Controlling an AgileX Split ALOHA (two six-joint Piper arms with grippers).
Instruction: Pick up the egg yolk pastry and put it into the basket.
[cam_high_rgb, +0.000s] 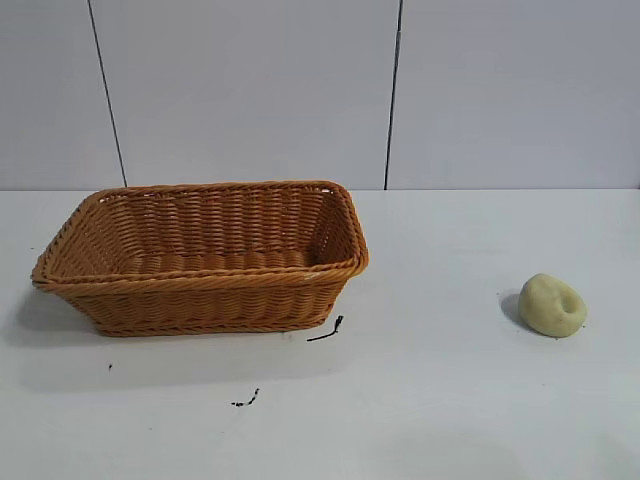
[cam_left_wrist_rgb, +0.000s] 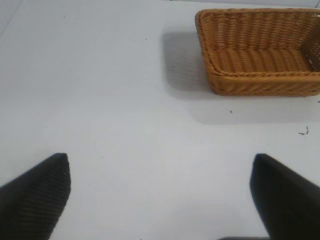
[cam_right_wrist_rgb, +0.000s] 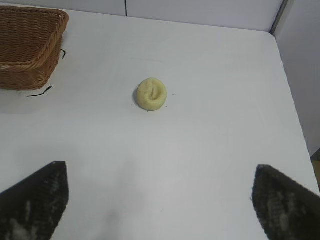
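No legible text or markings anywhere.

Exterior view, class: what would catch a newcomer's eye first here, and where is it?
The big orange-brown basket stands out at once, sitting empty on the white table toward the left. Next comes the small pale egg yolk pastry, alone on the table far to the right, well apart from the basket.

Left gripper (cam_left_wrist_rgb: 160, 192) fingers spread wide, hovering above the table, right gripper (cam_right_wrist_rgb: 159, 197) likewise wide apart, hovering
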